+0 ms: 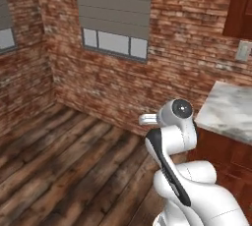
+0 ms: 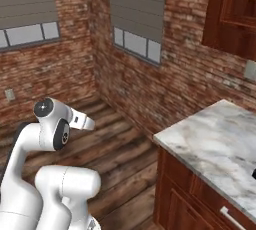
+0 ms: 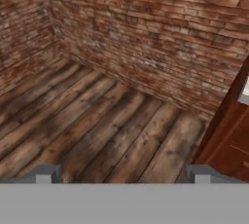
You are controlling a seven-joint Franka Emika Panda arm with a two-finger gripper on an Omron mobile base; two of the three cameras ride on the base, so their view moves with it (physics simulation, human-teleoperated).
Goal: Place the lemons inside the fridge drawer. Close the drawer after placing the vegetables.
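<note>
The lemons and the fridge drawer are out of view. In the hand view my gripper is open, its two dark fingertips far apart with nothing between them. It looks down at a bare wooden floor that meets a brick wall. My white arm stands folded upright above the base, also seen from the right side.
A marble counter on dark wooden cabinets stands to the right, its corner close to the arm. A wall cabinet hangs above it. Brick walls with shuttered windows form a corner ahead.
</note>
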